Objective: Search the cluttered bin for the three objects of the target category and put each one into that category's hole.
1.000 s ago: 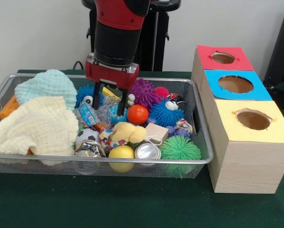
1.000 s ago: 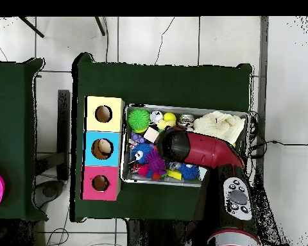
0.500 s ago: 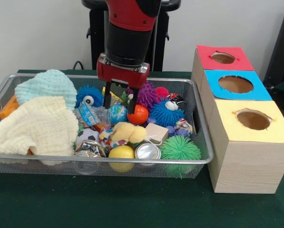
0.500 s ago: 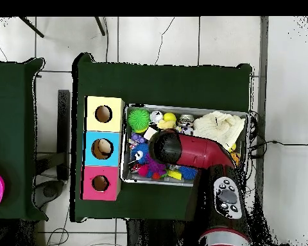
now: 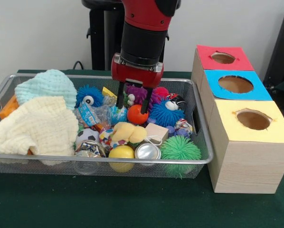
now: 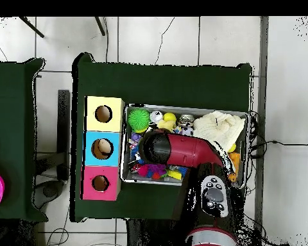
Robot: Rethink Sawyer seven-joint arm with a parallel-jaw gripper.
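Bin (image 5: 9, 159): on the green table, left of the boxes, crammed with toys and cloths.
Front row: yellow ball (image 5: 121, 153), silver can (image 5: 147, 151), green spiky ball (image 5: 180, 148).
Middle: orange ball (image 5: 137, 114).
Gripper (image 5: 133, 98): open, empty, straddling the orange ball from above.
Boxes (image 5: 244, 137): yellow nearest, blue, red farthest.

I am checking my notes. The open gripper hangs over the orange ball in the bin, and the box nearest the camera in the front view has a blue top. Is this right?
Not quite. In the front view the nearest box has a yellow top; the blue-topped box is the middle one. The rest holds: the gripper is open, over the orange ball in the bin.
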